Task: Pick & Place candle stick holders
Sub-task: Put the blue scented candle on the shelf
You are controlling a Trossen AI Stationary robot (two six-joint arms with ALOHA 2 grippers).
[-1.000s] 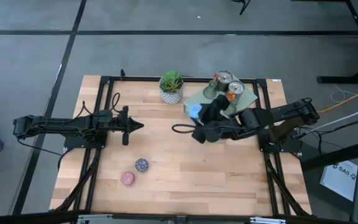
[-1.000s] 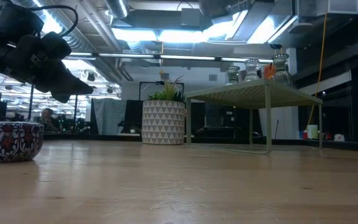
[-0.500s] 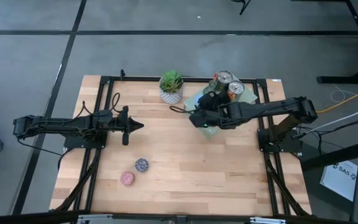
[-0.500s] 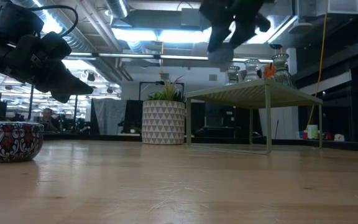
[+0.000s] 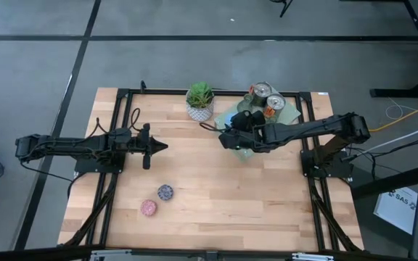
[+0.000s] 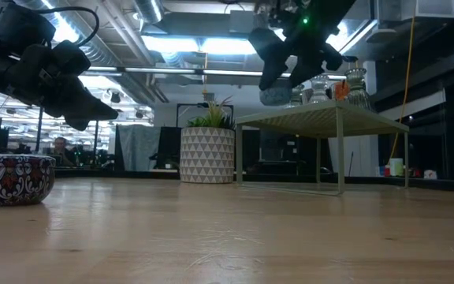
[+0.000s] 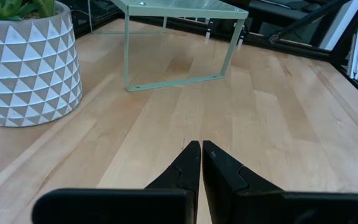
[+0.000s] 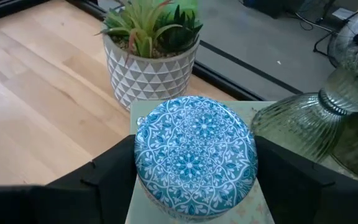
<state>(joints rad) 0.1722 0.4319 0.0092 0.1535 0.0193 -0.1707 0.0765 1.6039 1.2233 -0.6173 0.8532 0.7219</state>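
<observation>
Wooden table point(image 5: 216, 188) carries, toward one o'clock, a pale green slab point(image 5: 290, 114) over whose edge the blue holder point(image 8: 194, 152) hangs clamped in the right end effector point(image 5: 231, 138), while the left end effector point(image 5: 162, 146) waits pinched closed at nine o'clock.

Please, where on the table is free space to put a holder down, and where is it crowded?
Bare wood lies between the plant, the left gripper and the purple holder; also the whole near right part of the table. The green slab is crowded: the right gripper holds the blue holder there beside the silver holders.
</observation>
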